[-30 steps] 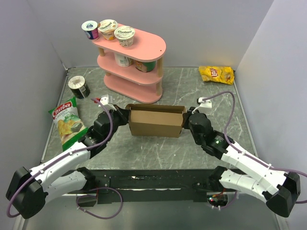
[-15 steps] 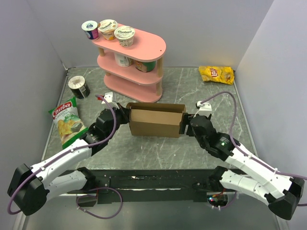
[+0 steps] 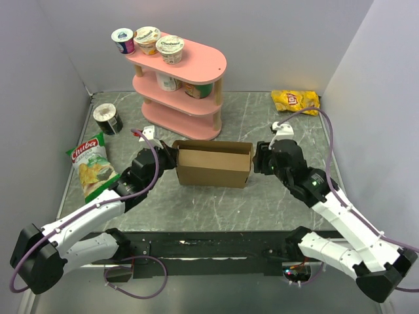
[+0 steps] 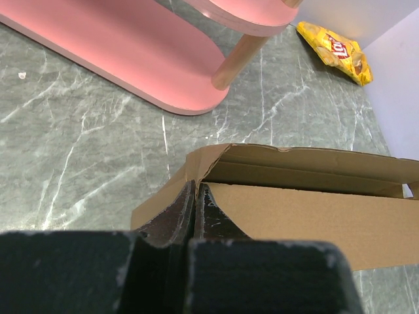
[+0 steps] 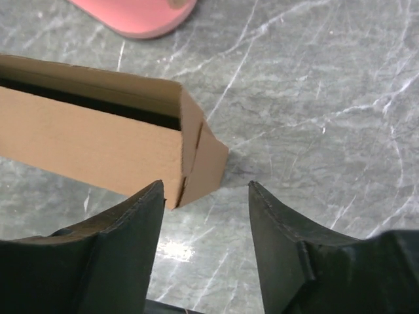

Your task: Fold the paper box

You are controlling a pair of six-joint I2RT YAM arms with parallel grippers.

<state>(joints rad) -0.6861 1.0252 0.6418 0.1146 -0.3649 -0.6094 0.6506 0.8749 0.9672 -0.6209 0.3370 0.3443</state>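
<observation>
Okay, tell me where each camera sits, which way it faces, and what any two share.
Top external: above and behind the arms, looking down; both arms show, left gripper and right gripper at the paper box's ends.
Left wrist: on the left arm, facing the box's left end and the pink shelf; its gripper shows, shut.
Right wrist: on the right arm, facing the box's right end; its gripper shows, open.
Shared: all see the box.

Plain brown paper box (image 3: 213, 167) on a grey, white-veined marble worktop (image 3: 262, 203); pink shelf (image 3: 180, 85) at 12 o'clock, yellow chip bag (image 3: 296, 101) at 1, green snack bag (image 3: 91, 167) at 9.
</observation>
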